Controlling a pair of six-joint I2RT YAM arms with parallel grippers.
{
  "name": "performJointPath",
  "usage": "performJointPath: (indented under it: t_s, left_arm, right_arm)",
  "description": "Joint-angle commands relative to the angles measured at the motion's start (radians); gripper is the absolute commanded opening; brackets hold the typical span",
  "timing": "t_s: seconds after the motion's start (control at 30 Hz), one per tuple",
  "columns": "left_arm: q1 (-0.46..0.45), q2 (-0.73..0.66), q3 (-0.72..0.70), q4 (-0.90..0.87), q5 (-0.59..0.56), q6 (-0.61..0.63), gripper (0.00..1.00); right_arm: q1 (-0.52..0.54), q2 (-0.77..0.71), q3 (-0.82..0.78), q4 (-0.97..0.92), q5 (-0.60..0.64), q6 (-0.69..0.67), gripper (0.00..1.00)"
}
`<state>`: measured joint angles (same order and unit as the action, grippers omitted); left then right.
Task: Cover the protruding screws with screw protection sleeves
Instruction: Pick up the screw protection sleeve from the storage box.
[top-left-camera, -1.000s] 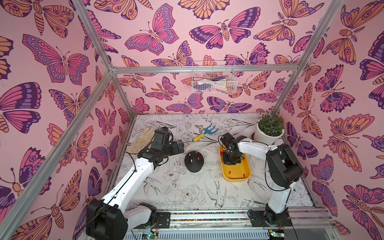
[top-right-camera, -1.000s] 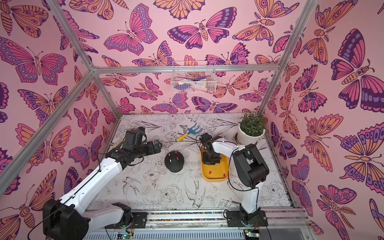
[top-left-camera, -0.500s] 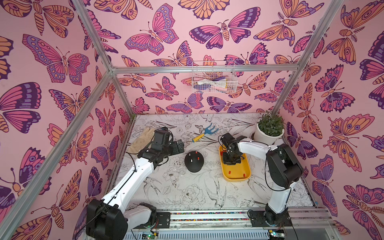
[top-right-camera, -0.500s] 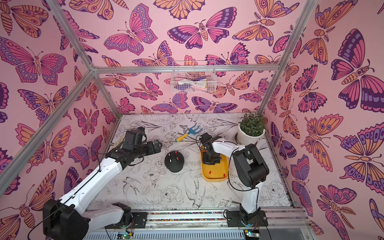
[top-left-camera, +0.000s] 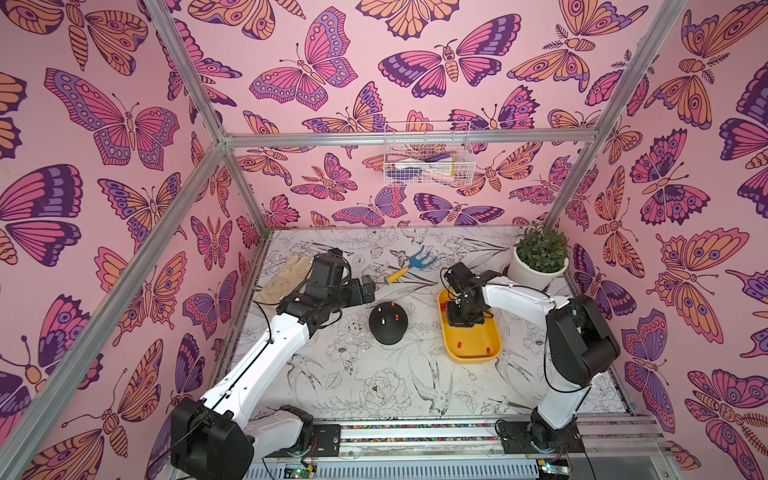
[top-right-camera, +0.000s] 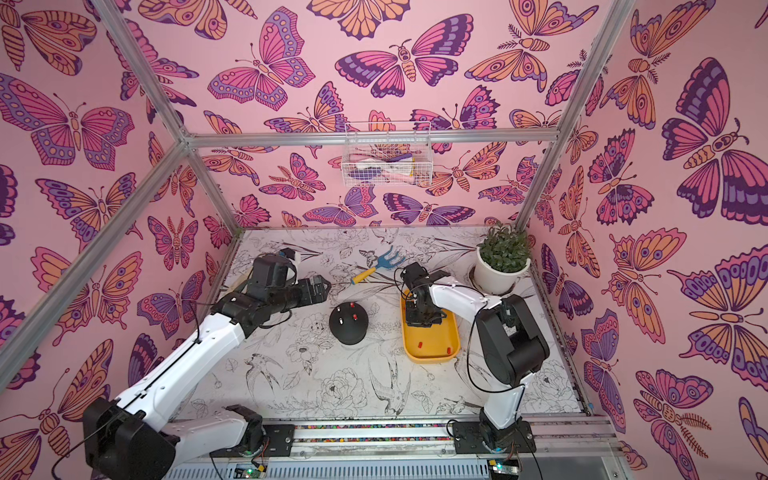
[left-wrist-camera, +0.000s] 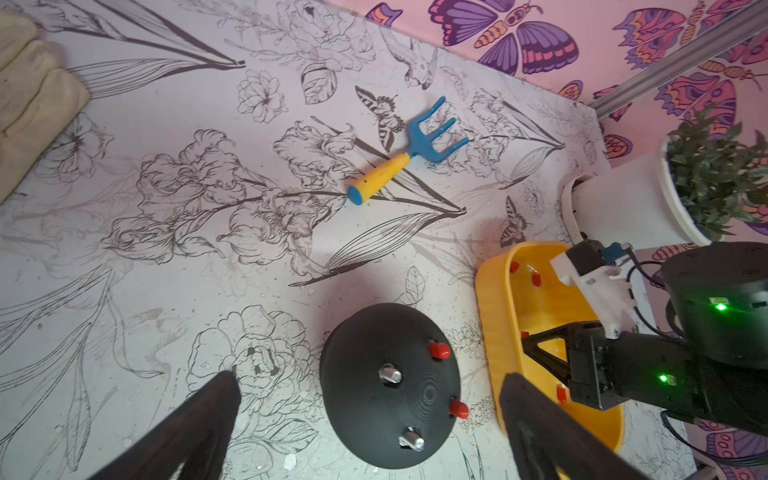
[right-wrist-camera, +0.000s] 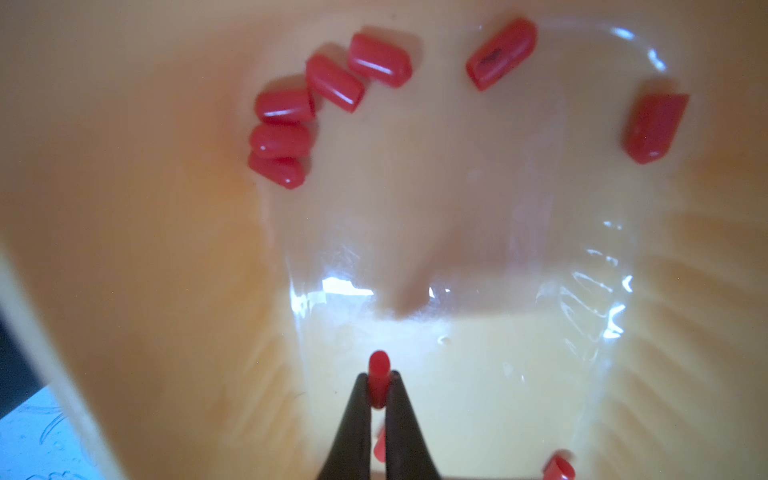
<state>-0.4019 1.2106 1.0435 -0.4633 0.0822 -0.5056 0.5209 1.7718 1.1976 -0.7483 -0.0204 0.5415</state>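
Tips of my right tool (right-wrist-camera: 379, 384) are pinched narrow on one small red rubbery sleeve (right-wrist-camera: 379, 365). It sits in line with the fingers, its rounded end poking past them. The tool is down inside the rectangular yellow plastic tray (right-wrist-camera: 124, 216), over its glossy floor. Around it I see more loose red sleeves (right-wrist-camera: 286, 108) lying on their sides: five bunched together and touching, two apart from them, and another by the tray wall.

In both top views the tray (top-left-camera: 471, 356) sits on the flower-printed white surface (top-left-camera: 374, 386), to the right of the black dome-shaped round object (top-left-camera: 387, 332), near it but not touching. My left tool (left-wrist-camera: 368, 377) hangs near that dome on its far left side, its dark fingers (left-wrist-camera: 199, 419) spread wide and holding nothing.

From its wrist camera I count four studs on the dome: two bare silvery metal screws (left-wrist-camera: 390, 374) and two already wearing red caps (left-wrist-camera: 438, 350). Farther back lie a blue-pronged rake with a yellow handle (left-wrist-camera: 409, 153), a green plant in a white pot (top-left-camera: 536, 266) and a beige glove (top-left-camera: 282, 278).
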Motion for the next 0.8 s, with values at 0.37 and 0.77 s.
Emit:
performJointPath:
  t_s: [0.37,0.77]
  left_arm:
    - [-0.144,0.188,0.172,0.009,0.043,0.025,1.00]
    - [-0.232,0.363,0.309,0.051,0.160,0.038,1.00]
  right_arm:
    - [-0.019,-0.235,-0.053,-0.021,-0.128,-0.149,0.10]
    - [-0.025,-0.380,-0.071,-0.051,-0.184,-0.206,0.11]
